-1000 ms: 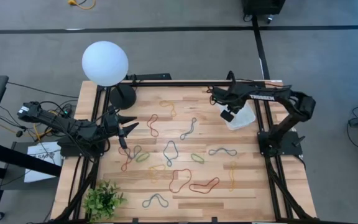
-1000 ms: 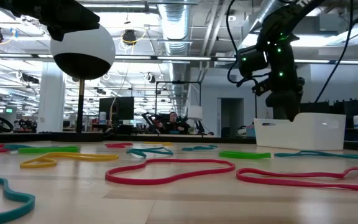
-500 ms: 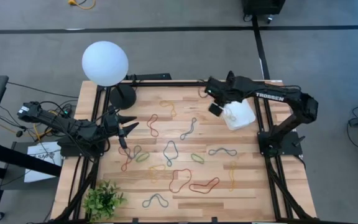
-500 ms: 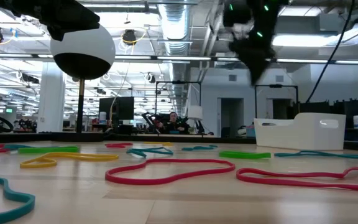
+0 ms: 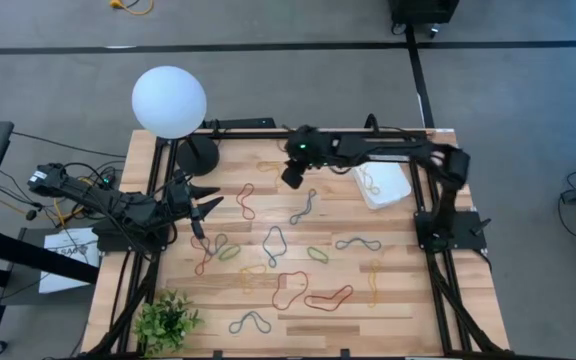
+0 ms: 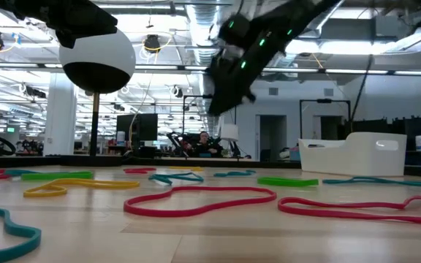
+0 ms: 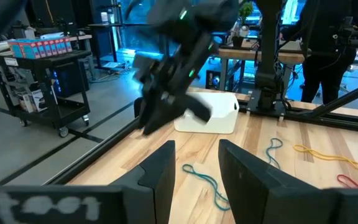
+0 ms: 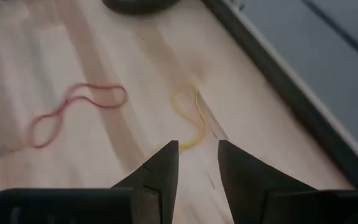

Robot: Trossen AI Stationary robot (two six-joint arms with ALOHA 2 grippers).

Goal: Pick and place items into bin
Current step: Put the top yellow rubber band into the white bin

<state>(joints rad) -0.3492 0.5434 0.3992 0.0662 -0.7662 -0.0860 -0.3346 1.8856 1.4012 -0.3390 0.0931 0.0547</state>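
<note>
The wooden worktop carries a white lamp globe at its far left corner, a small plant at the near left, and the white bin at the far right with a yellow band lying in it. Rubber bands in red, green, yellow and grey-blue lie scattered across the middle. The right hand, reached out above a yellow band near the far edge, has its fingers slightly apart and empty, while the left hand waits at the left side, fingers parted and empty.
</note>
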